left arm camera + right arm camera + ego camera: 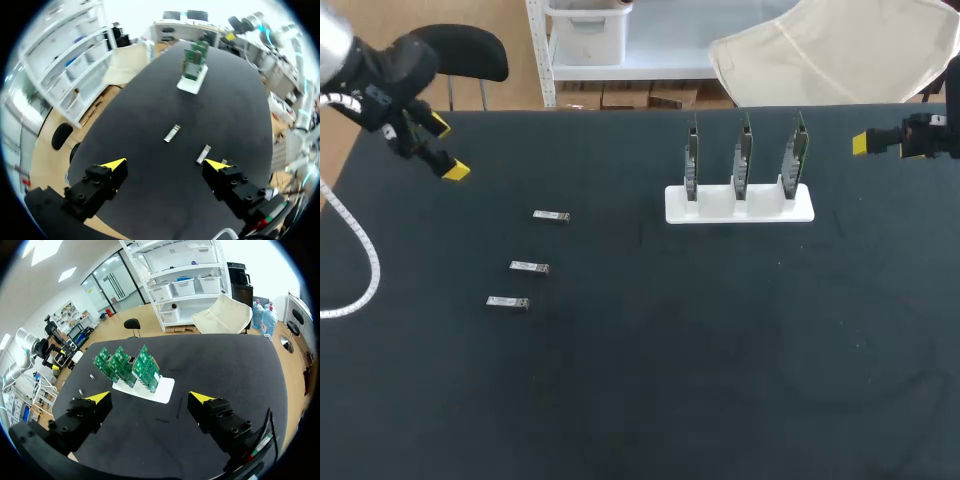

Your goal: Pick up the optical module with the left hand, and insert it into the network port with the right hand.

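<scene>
Head view: left gripper open, no module grasped yet

Three small silver rectangular optical modules (pixel 530 267) lie in a slanted row on the left of the black table (pixel 640 400). My left gripper (pixel 448 148) hovers far-left of them, fingers spread, holding nothing. My right gripper (pixel 150 397) is likewise released, at the far right near the white holder (pixel 740 212) of three upright green circuit boards (pixel 744 155). I'd judge best: choose the farthest module (pixel 551 216), align fingers across its narrow sides, descend straight, avoid nudging neighbours.
</scene>
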{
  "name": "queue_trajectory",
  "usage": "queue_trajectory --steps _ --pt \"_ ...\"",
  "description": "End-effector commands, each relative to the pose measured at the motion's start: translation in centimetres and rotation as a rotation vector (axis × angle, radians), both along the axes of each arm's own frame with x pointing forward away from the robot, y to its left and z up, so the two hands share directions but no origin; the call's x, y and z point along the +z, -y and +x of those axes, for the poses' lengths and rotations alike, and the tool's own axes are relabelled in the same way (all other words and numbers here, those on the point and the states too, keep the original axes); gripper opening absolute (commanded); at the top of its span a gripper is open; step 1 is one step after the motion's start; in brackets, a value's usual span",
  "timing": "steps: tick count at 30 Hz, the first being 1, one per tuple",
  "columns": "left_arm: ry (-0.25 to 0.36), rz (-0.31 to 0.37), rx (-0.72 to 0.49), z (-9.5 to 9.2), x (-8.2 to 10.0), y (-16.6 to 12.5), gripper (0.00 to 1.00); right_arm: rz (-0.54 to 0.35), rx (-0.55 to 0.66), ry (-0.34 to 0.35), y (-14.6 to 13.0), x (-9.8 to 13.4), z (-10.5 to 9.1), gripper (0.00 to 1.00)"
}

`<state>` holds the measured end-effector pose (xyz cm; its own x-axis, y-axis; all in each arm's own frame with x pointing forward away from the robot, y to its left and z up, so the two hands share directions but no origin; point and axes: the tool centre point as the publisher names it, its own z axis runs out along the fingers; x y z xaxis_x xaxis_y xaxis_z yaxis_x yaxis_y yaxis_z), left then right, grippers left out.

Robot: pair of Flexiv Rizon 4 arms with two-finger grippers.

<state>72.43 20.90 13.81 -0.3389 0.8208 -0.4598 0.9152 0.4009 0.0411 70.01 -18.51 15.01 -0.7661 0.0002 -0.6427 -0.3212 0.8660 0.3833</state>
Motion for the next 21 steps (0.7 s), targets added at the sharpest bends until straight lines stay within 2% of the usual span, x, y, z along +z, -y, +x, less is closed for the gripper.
queue_trajectory --steps 1,13,15,19,21 --pt "-0.117 0.127 -0.118 1.1 -0.7 1.2 1.0 0.0 0.0 0.0 0.0 0.0 0.0 1.0" --pt "-0.152 0.168 -0.179 -0.6 -3.6 3.8 1.0 0.0 0.0 0.0 0.0 0.0 0.0 1.0" --pt "-0.129 0.181 -0.198 -0.9 -4.0 4.0 1.0 0.0 0.0 0.0 0.0 0.0 0.0 1.0" --pt "-0.005 0.218 -0.229 -1.0 -4.7 4.2 1.0 0.0 0.0 0.0 0.0 0.0 0.0 1.0" --pt "0.034 0.234 -0.227 -0.9 -5.1 4.3 1.0 0.0 0.0 0.0 0.0 0.0 0.0 1.0"
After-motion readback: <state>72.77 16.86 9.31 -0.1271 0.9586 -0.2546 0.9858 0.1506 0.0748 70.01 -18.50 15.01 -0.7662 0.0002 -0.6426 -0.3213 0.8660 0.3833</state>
